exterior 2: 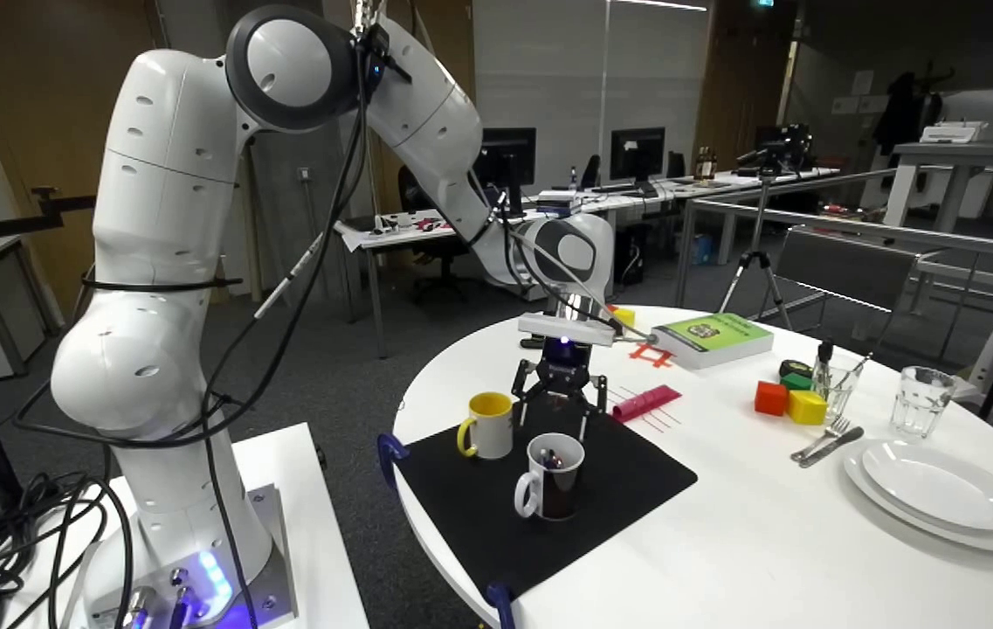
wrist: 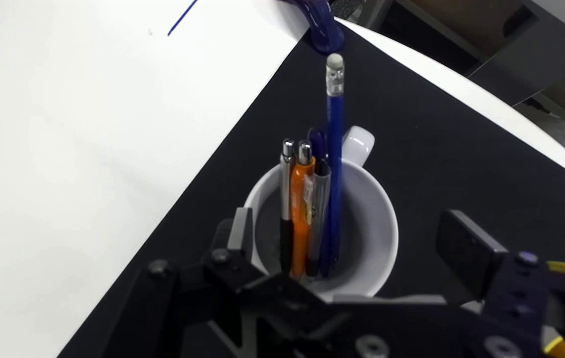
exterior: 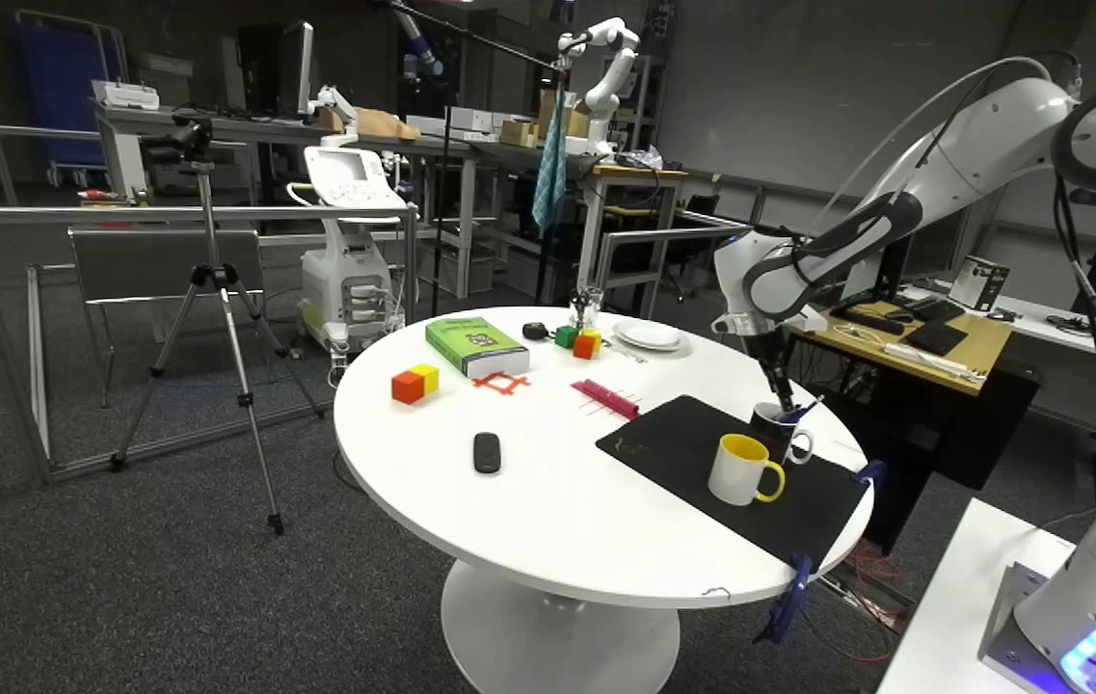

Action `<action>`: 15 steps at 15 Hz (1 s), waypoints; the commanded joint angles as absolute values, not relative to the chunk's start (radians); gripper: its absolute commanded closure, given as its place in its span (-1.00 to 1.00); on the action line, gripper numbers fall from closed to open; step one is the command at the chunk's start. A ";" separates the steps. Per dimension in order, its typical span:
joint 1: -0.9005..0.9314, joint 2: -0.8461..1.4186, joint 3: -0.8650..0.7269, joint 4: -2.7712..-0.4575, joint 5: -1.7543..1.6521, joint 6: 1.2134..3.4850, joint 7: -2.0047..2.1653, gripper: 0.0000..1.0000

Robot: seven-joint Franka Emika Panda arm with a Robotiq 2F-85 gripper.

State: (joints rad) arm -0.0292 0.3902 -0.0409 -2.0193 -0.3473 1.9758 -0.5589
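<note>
My gripper (wrist: pixel 357 233) stands open above the black mat (exterior 2: pixel 636 476), with nothing held between its fingers. Just beyond the fingers in the wrist view is a dark mug (wrist: pixel 386 223) with a white inside. Inside it lean a silver-and-black pen (wrist: pixel 286 194), an orange pen (wrist: pixel 299 209), a grey pen (wrist: pixel 318 214) and a blue pencil (wrist: pixel 335 149) with its eraser up. The left finger (wrist: pixel 240 231) overlaps the mug's rim in this view; whether they touch I cannot tell. Close by in both exterior views is a white mug (exterior: pixel 735 472) with a yellow inside and handle.
Blue clamps (exterior: pixel 788 602) grip the mat at the table edge. A pink piece (exterior 2: pixel 646 402) lies beyond the mat. Farther off are a green book (exterior 2: pixel 714 336), coloured cubes (exterior 2: pixel 771 398), white plates (exterior 2: pixel 941 485), glasses (exterior 2: pixel 920 402) and a dark handheld object (exterior: pixel 487 453).
</note>
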 commanded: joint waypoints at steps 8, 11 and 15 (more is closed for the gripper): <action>-0.044 0.445 -0.030 -1.969 -0.371 1.970 -0.535 -0.43; -0.044 0.449 -0.030 -1.962 -0.369 1.966 -0.536 -0.01; -0.045 0.449 -0.031 -1.960 -0.370 1.960 -0.538 0.63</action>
State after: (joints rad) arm -0.0292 0.4394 -0.0410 -1.9856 -0.3473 1.9758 -0.5527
